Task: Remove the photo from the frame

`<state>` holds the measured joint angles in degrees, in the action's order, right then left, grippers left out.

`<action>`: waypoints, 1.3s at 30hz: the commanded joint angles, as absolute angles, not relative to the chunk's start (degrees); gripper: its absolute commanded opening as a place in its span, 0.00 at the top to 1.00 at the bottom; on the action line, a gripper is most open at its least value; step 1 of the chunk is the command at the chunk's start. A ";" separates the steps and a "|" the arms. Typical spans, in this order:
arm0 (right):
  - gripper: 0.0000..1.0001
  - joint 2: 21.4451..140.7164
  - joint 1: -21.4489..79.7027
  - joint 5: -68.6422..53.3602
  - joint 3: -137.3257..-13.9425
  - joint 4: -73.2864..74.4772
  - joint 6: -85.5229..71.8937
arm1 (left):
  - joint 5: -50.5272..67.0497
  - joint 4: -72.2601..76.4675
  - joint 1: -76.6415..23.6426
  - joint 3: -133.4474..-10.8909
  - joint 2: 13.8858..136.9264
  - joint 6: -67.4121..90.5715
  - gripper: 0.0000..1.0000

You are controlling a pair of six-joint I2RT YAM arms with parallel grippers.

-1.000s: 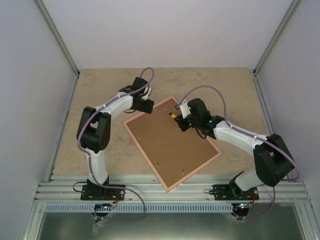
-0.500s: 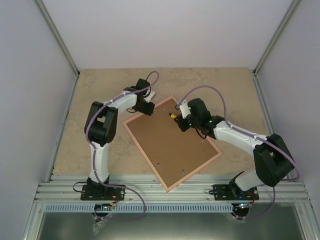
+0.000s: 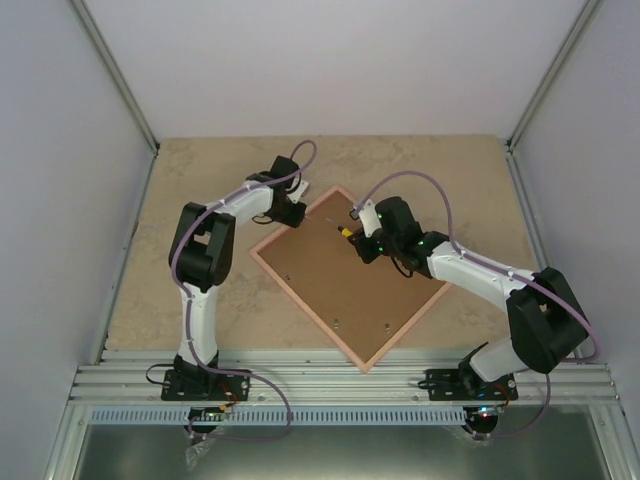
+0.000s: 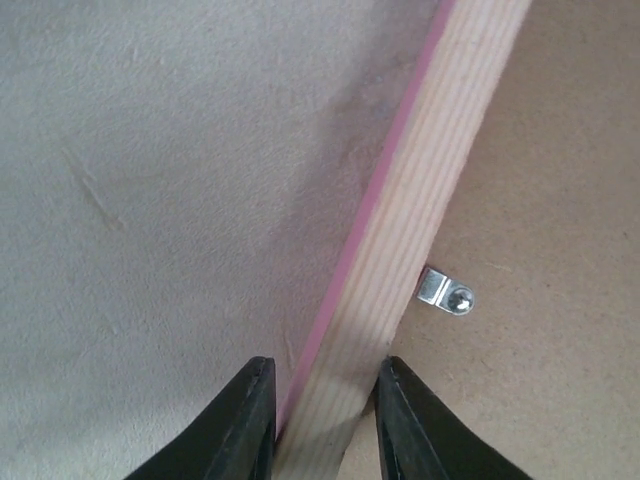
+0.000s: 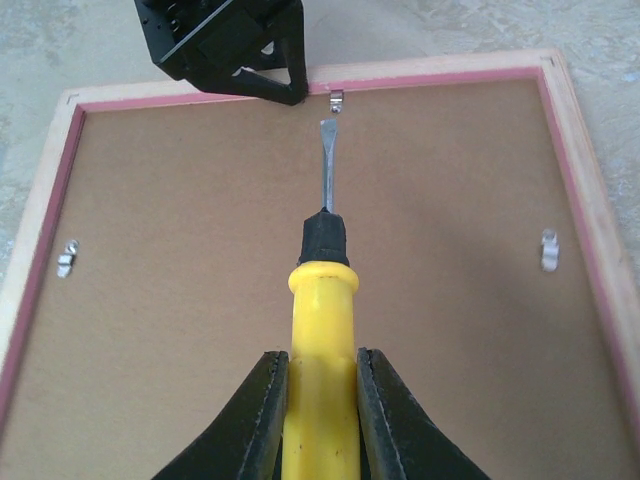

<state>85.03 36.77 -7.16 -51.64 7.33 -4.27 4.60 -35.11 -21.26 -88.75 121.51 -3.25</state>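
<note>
The frame (image 3: pixel 350 285) lies face down on the table, tan wood rails around brown backing board (image 5: pixel 180 300). The photo is hidden beneath that board. My left gripper (image 3: pixel 292 213) sits at the frame's far-left rail (image 4: pixel 430 200), its jaws closed on the wood from both sides (image 4: pixel 325 410). A small metal clip (image 4: pixel 445 292) shows just beyond on the board. My right gripper (image 5: pixel 322 400) is shut on a yellow-handled screwdriver (image 5: pixel 322 330), held above the board. Its flat blade points at the far rail's clip (image 5: pixel 338 100), short of it.
Two more metal clips (image 5: pixel 68 258) (image 5: pixel 548 250) sit on the side rails. The left gripper's black body (image 5: pixel 235 45) stands just left of the far clip. Beige tabletop (image 3: pixel 200 170) surrounds the frame, with white walls around and an aluminium rail at the near edge.
The left jaws have closed in onto the frame's rail. The frame has turned on the table, its near corner swinging right. The right arm and screwdriver have stayed still.
</note>
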 commanded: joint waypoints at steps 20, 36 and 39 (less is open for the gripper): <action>1.00 88.42 36.39 -11.77 -54.05 7.58 -5.67 | 8.69 -36.64 -22.19 -75.55 113.27 10.90 0.83; 1.00 95.27 38.07 -16.05 -55.42 5.60 -10.78 | 14.69 -31.81 -24.52 -65.36 105.80 22.98 0.82; 1.00 96.45 38.93 -16.56 -55.20 4.20 -12.08 | 14.97 -31.09 -24.52 -63.53 104.90 24.04 0.82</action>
<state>94.89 37.80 -14.59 -54.37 7.31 -9.50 9.65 -30.89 -23.97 -66.32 106.06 20.36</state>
